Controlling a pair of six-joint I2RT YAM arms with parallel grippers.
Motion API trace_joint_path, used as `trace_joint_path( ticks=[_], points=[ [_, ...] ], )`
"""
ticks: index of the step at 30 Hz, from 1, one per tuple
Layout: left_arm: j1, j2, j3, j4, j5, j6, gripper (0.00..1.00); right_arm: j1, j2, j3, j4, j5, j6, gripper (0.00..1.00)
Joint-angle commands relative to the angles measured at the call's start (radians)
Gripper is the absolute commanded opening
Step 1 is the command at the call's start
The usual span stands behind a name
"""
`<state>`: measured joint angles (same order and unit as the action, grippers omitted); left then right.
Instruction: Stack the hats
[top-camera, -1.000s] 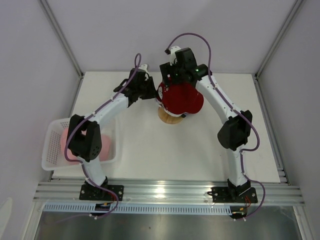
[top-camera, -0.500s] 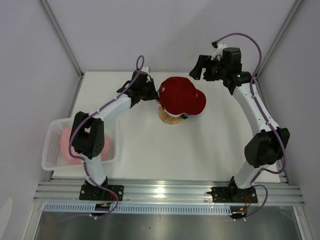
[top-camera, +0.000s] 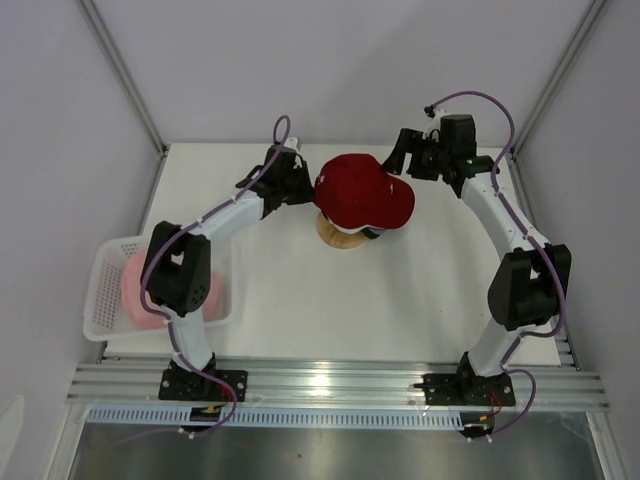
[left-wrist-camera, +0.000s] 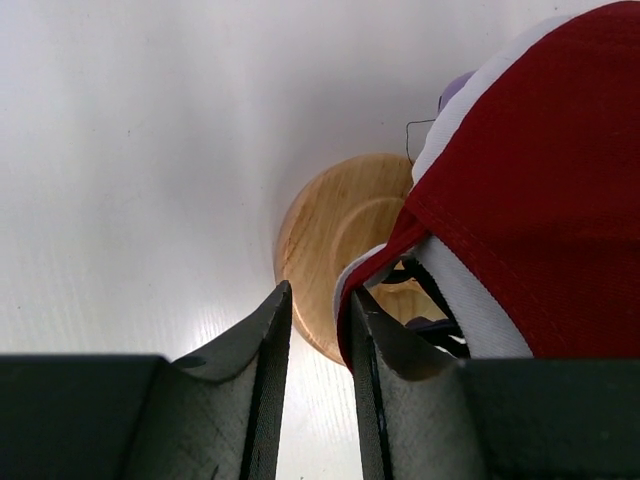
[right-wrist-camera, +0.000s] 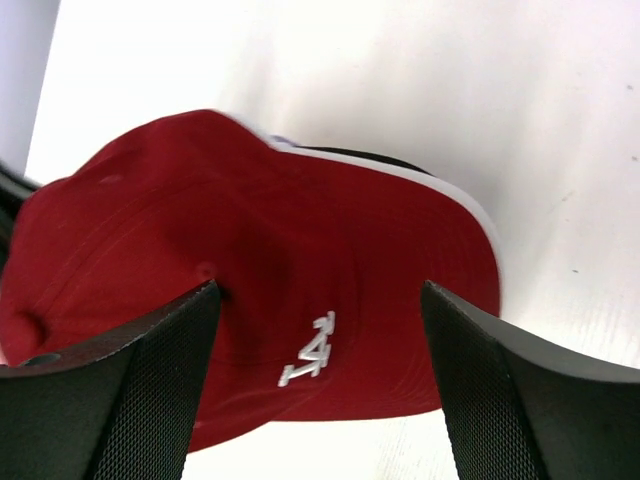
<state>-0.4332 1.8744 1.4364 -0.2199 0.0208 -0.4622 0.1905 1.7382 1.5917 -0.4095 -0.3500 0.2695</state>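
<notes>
Near red cap (top-camera: 362, 190), right pincer (top-camera: 399, 158) has returned.

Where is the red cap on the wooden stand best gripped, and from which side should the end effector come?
Probably the brim of the red cap: it juts flat past the wooden stand toward the right, while the crown is rounded. Come from the right, jaws above and below.

White stitched lettering (right-wrist-camera: 308, 360) on front of red cap (right-wrist-camera: 250, 270), seen sideways, not clearly readable; no other text
</notes>
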Motion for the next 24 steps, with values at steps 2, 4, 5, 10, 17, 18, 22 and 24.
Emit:
trace_joint_path(
  ticks=[2, 4, 5, 10, 17, 18, 22, 24],
  points=[
    [0.005, -0.063, -0.045, -0.098, -0.056, 0.04, 0.34, -0.014, 0.017, 0.007, 0.029, 0.077, 0.016, 0.83],
    [0.005, -0.087, -0.047, -0.098, -0.059, 0.054, 0.36, -0.02, 0.009, 0.01, 0.035, 0.078, 0.017, 0.83],
    [0.007, -0.113, -0.045, -0.098, -0.064, 0.059, 0.4, -0.026, -0.006, 0.011, 0.038, 0.077, 0.017, 0.84],
    [0.011, -0.179, -0.01, -0.102, -0.048, 0.1, 0.51, -0.031, -0.026, 0.053, 0.005, 0.023, -0.018, 0.86],
    [0.025, -0.216, 0.058, -0.148, -0.007, 0.12, 0.75, -0.031, -0.043, 0.068, -0.032, 0.016, -0.044, 0.84],
    [0.03, -0.23, 0.049, -0.141, 0.016, 0.114, 0.78, -0.031, -0.048, 0.067, -0.032, 0.02, -0.046, 0.85],
    [0.071, -0.346, -0.013, -0.075, 0.129, 0.063, 0.87, -0.031, -0.072, 0.062, -0.032, 0.008, -0.05, 0.85],
    [0.112, -0.394, -0.059, -0.076, 0.146, 0.034, 0.96, -0.031, -0.088, 0.06, -0.038, 0.0, -0.055, 0.85]
  ],
)
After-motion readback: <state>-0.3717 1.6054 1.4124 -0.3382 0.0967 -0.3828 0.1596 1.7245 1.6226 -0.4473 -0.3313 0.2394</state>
